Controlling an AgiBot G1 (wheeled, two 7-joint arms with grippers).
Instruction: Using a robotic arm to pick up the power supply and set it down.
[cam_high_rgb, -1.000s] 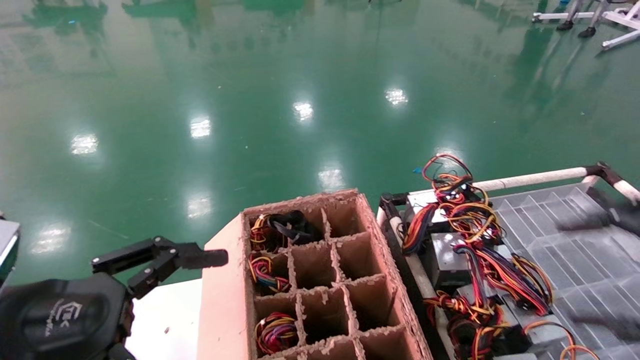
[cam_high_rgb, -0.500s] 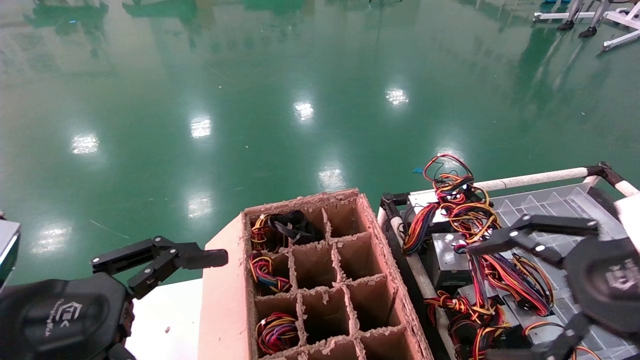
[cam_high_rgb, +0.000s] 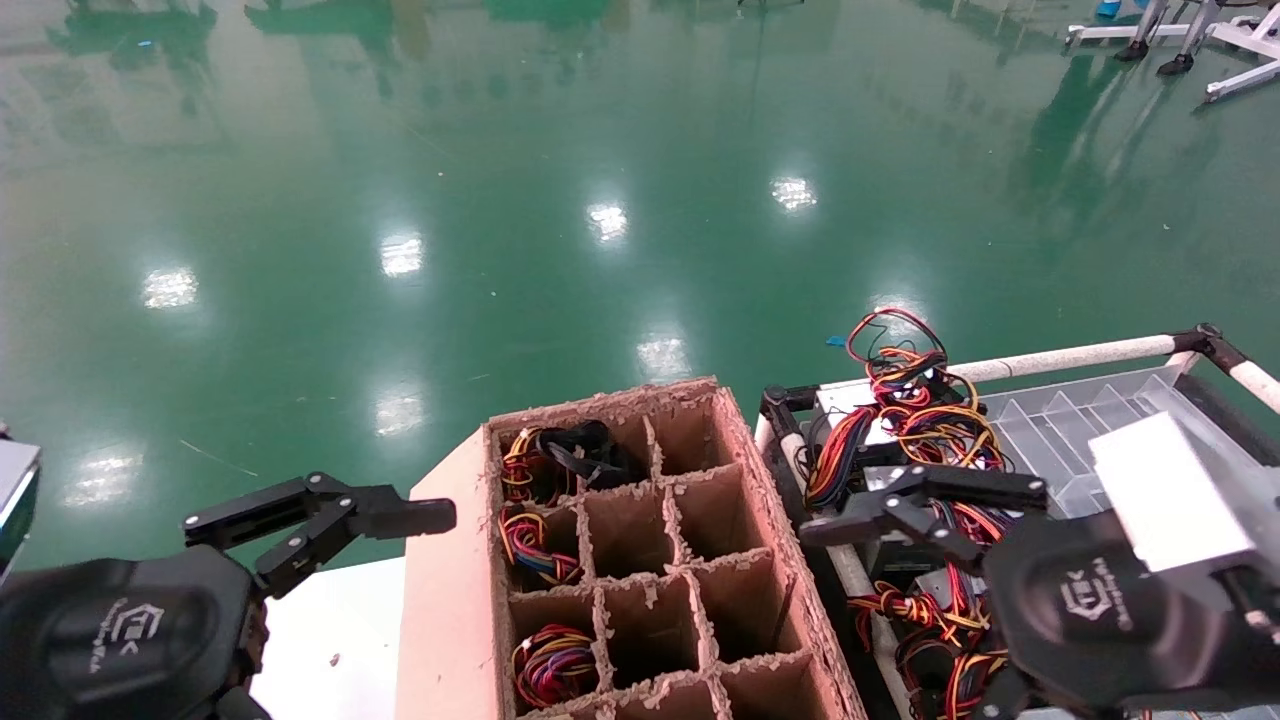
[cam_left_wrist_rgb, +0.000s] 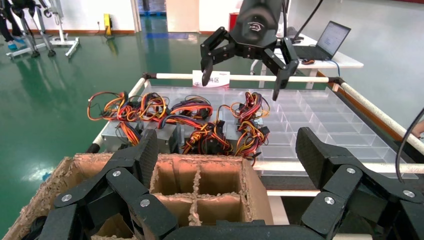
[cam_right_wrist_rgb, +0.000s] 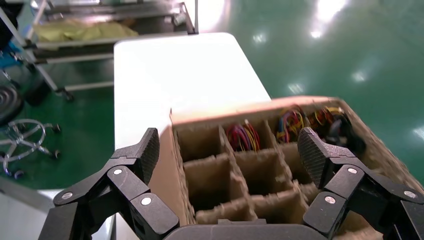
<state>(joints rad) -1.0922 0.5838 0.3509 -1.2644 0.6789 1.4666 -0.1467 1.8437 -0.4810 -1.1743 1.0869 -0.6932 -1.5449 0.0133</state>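
1. Right end effector (cam_high_rgb: 905, 510): fingers spread, empty, above the power supply (cam_high_rgb: 900, 535) in the tray (cam_high_rgb: 1060, 425)
2. Rigid, probably heavy; grip the metal casing, not the loose wires
3. Left end effector (cam_high_rgb: 330, 520): spread, parked

I had two of my own: the left gripper (cam_left_wrist_rgb: 226, 150) and the right gripper (cam_right_wrist_rgb: 228, 145). One cardboard box (cam_high_rgb: 440, 600) held three wire bundles (cam_high_rgb: 530, 545) along its left edge. One clear tray (cam_high_rgb: 1060, 420) carried power supplies (cam_high_rgb: 835, 400) (too tangled to count).
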